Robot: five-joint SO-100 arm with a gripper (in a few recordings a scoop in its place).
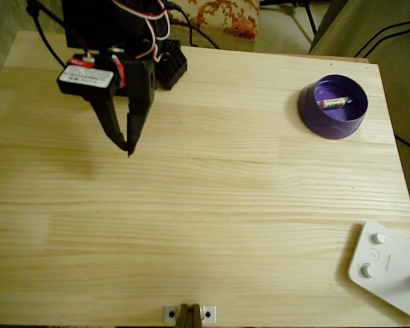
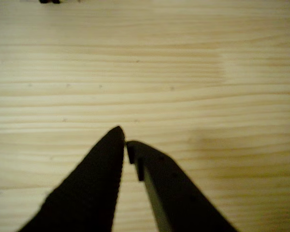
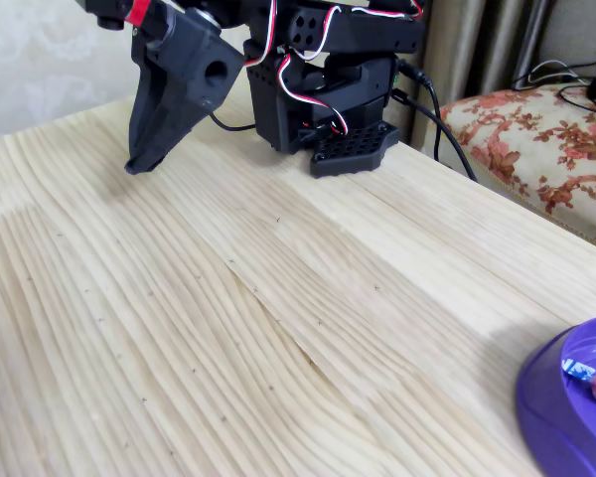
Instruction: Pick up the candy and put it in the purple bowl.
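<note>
The candy (image 1: 333, 103) lies inside the purple bowl (image 1: 314, 113) at the desk's (image 1: 205, 219) far right, well apart from the black tool (image 1: 128, 146), tips together above bare wood at far left, with a white device (image 1: 389, 266) at the near right corner.

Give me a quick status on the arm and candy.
Gripper shut, empty, over bare table. Candy lying inside purple bowl. Nothing in the way.
</note>
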